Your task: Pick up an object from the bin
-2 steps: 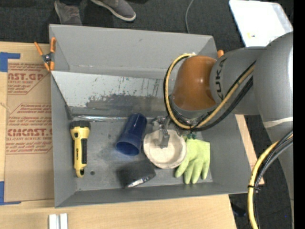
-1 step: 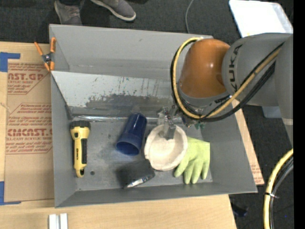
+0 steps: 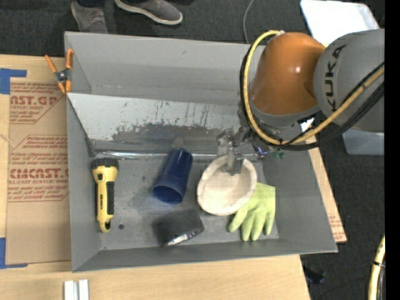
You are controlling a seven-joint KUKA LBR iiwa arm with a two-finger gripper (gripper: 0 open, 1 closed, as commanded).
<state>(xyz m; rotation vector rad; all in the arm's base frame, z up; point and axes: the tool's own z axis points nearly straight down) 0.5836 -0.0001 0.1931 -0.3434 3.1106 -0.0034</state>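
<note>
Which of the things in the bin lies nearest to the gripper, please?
The white bowl: the gripper hangs directly over its upper rim, while the blue cup and green glove lie beside it.

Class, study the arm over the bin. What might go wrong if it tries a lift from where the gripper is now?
The gripper sits at the far rim of the white bowl; a hold there may slip, or the bowl may tilt and drop. The green glove lies against the bowl's right edge and might get dragged along. The blue cup, on its side just left of the bowl, could roll if nudged.
</note>
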